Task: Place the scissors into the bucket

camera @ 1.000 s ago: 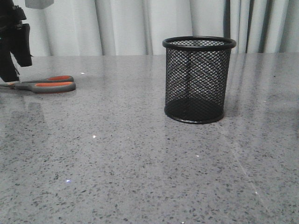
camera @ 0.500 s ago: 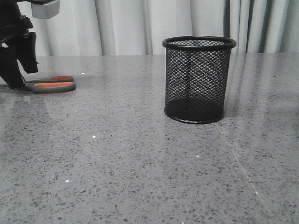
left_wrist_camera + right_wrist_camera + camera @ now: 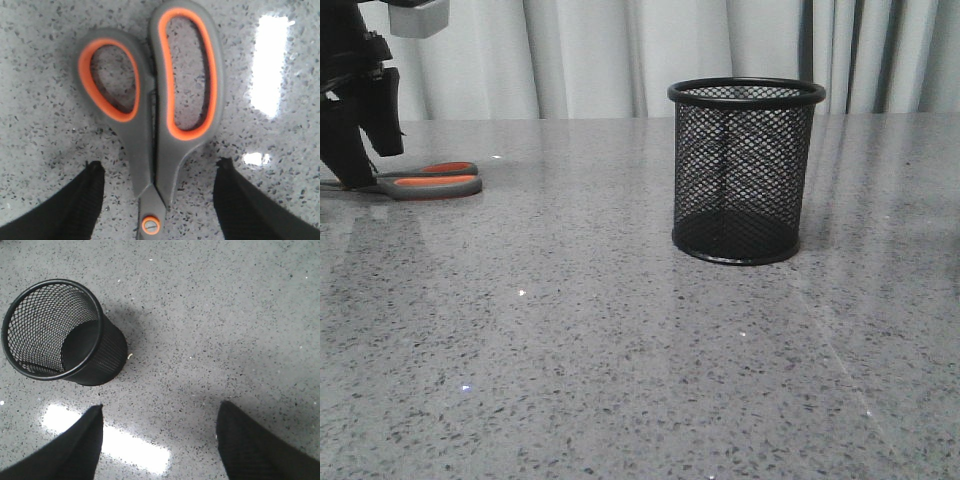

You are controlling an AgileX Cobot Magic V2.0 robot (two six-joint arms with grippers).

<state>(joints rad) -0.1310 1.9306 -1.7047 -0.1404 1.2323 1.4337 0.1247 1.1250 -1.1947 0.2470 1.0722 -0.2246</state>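
Observation:
The scissors [image 3: 428,181], dark grey handles with orange linings, lie flat on the grey table at the far left. In the left wrist view the scissors [image 3: 155,110] lie closed, pivot screw between my fingers. My left gripper [image 3: 157,172] is open, one finger on each side of the scissors' neck, not touching it; it also shows in the front view [image 3: 365,140] just over the blades' end. The black wire-mesh bucket [image 3: 745,170] stands upright and empty at centre right, also in the right wrist view [image 3: 62,332]. My right gripper [image 3: 159,412] is open and empty above bare table beside the bucket.
Grey speckled tabletop [image 3: 570,350] with bright light reflections. Pale curtains [image 3: 600,55] hang behind the far edge. The blades of the scissors are partly hidden behind my left arm in the front view.
My left arm has barely moved over the scissors over the last second. The scissors and bucket have not moved.

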